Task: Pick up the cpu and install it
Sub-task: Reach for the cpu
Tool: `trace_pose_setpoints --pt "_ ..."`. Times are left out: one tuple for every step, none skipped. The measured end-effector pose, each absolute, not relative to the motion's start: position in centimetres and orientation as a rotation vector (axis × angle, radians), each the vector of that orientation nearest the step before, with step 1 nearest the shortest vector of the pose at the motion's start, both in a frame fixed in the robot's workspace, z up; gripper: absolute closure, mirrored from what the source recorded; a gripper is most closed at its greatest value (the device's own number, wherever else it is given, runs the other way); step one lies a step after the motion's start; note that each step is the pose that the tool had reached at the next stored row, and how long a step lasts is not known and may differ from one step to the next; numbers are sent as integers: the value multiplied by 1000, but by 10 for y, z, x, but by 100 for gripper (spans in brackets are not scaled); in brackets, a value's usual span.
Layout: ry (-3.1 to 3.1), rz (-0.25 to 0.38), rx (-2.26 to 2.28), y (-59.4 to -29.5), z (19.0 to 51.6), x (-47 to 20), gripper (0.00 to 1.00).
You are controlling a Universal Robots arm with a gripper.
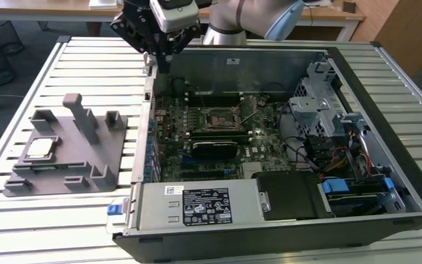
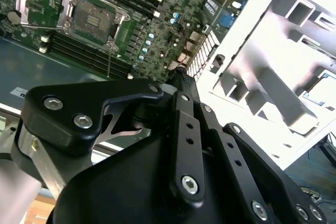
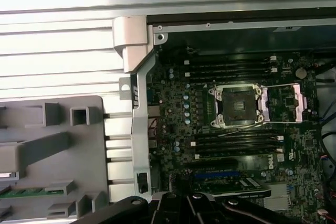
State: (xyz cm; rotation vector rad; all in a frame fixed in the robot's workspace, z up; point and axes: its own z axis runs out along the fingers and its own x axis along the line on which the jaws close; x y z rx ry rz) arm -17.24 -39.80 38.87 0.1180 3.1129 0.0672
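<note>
The cpu [image 1: 41, 148], a small silver square chip, lies flat in a pocket of the grey fixture plate [image 1: 86, 165] on the exterior view's left. My gripper [image 1: 164, 65] hangs above the far left corner of the open computer case [image 1: 387, 137], well away from the cpu. Its fingers are shut with nothing between them, and they meet at a narrow tip [image 2: 180, 77] in the second wrist view. The motherboard's cpu socket [image 1: 218, 118] sits open with its metal frame lifted. It also shows in both wrist views [image 3: 239, 106] [image 2: 89, 20].
The fixture plate carries several upright posts [image 1: 83, 118]. The case's tall walls ring the motherboard, with a silver power supply [image 1: 204, 206] at the near side and a drive cage with cables [image 1: 328, 121] on the exterior view's right. A slatted metal table [image 1: 50, 220] lies under everything.
</note>
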Motion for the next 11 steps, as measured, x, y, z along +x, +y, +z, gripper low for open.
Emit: trace_pose_setpoints --pt "3113 67 118 -398 389 -175 89" --pt "3113 67 118 -398 389 -177 89" --pt "3113 67 118 -398 388 -179 89" --pt "3113 67 118 -398 388 -182 89" --pt "3113 67 118 -398 388 -186 89" --pt "3113 67 118 -397 388 -190 89" --pt "3113 67 118 -397 388 -194 89" --pt "3113 67 118 -397 387 -199 89" --pt "3113 67 118 -397 387 -203 89" --pt "3114 67 118 -397 386 -208 89" --pt "3114 67 118 -396 386 -213 89"
